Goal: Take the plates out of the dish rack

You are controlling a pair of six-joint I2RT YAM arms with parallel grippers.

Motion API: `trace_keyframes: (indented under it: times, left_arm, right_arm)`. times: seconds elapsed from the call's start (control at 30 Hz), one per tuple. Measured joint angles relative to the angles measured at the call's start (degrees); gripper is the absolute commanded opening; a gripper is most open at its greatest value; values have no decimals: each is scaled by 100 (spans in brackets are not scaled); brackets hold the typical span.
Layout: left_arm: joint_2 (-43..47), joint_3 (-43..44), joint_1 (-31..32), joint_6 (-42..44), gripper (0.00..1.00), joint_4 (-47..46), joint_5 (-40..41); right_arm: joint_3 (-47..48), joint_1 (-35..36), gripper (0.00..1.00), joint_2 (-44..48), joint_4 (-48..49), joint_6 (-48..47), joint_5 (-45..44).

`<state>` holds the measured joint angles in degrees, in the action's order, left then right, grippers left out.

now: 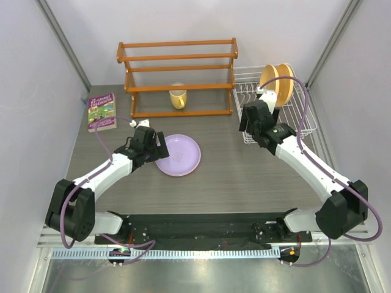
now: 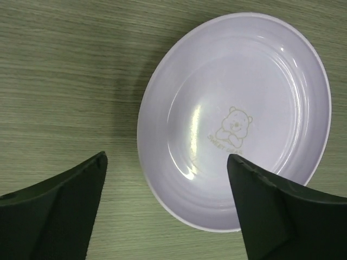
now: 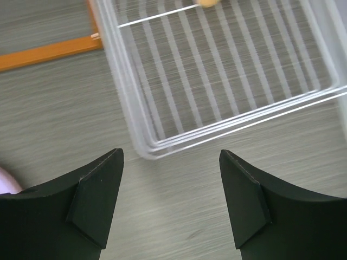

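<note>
A grey wood-grain tabletop (image 1: 232,183) fills the middle, closed in by plain pale walls (image 1: 30,91) at left, back and right. Slanting aluminium frame posts (image 1: 61,36) stand at the back corners. A brown wooden slatted shelf rack (image 1: 177,58) stands along the table's far edge. A brushed metal surface (image 1: 195,278) runs below the near edge. The light is soft and even.
</note>
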<state>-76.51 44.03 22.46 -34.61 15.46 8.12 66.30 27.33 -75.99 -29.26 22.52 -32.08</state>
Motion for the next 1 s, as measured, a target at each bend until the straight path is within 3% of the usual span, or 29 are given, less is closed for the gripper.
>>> trace_keyframes:
  times: [0.33,0.5,0.6,0.77,1.0]
  left_arm:
    - [437,-2,0,66,100,-192,-44]
    - [721,-2,0,162,100,-575,-181]
    - [743,-2,0,260,99,-699,-229]
    - [710,-2,0,391,99,-804,-238]
    - [404,11,0,544,99,-903,-238]
  right_arm:
    - [564,-1086,78,-1209,850,-940,-1121]
    - [1322,-1543,75,-2234,1453,-1126,-1043]
    - [2105,-1659,73,-2977,1652,-1318,-933]
    - [3191,-1661,61,-3982,1794,-1799,-881]
    - [4229,-1652,60,-4870,1818,-2490,-1429]
